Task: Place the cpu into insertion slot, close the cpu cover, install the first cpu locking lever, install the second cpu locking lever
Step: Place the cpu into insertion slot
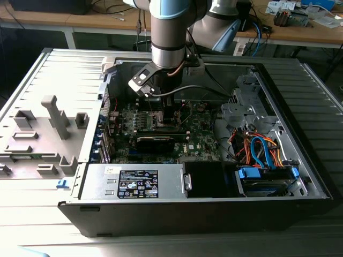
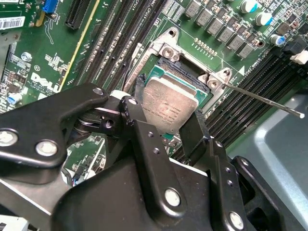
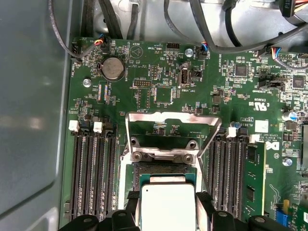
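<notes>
I see the fingers (image 2: 195,131) pinching the cpu (image 2: 171,103) at two edges, just over the insertion slot (image 3: 166,169) inside the open computer case (image 1: 187,217); behind the case stands a cluttered wooden bench (image 1: 316,33).

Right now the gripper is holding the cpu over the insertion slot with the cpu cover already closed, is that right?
Not quite: the cpu cover is open, swung up off the insertion slot, as the first wrist view shows. The gripper does hold the cpu over the slot.
</notes>
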Available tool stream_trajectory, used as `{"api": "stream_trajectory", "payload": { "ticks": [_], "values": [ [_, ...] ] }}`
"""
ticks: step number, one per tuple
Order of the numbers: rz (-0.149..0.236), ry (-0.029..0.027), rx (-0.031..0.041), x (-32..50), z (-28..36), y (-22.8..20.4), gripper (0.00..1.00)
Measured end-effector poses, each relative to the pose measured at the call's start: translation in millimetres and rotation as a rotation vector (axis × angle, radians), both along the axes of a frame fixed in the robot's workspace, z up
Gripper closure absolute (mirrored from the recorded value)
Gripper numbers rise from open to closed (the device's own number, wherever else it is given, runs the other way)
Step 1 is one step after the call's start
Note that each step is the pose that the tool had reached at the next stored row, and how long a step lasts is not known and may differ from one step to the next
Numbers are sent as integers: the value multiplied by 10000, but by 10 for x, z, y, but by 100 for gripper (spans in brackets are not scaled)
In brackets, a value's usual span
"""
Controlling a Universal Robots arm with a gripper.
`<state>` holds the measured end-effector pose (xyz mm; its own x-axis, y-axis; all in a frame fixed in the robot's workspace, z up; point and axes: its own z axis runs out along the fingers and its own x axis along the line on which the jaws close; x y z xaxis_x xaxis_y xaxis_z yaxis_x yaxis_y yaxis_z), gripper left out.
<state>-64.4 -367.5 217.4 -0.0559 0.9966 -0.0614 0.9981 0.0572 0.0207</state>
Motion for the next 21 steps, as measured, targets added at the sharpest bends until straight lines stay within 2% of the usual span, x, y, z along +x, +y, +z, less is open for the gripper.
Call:
{"api": "stream_trajectory", "payload": {
  "ticks": [12, 17, 21],
  "values": [
    [-56, 0, -15, 2, -22, 3, 45],
    [-86, 0, -15, 7, -62, 36, 45],
    [-151, 0, -14, 8, -99, 45, 45]
  ]
}}
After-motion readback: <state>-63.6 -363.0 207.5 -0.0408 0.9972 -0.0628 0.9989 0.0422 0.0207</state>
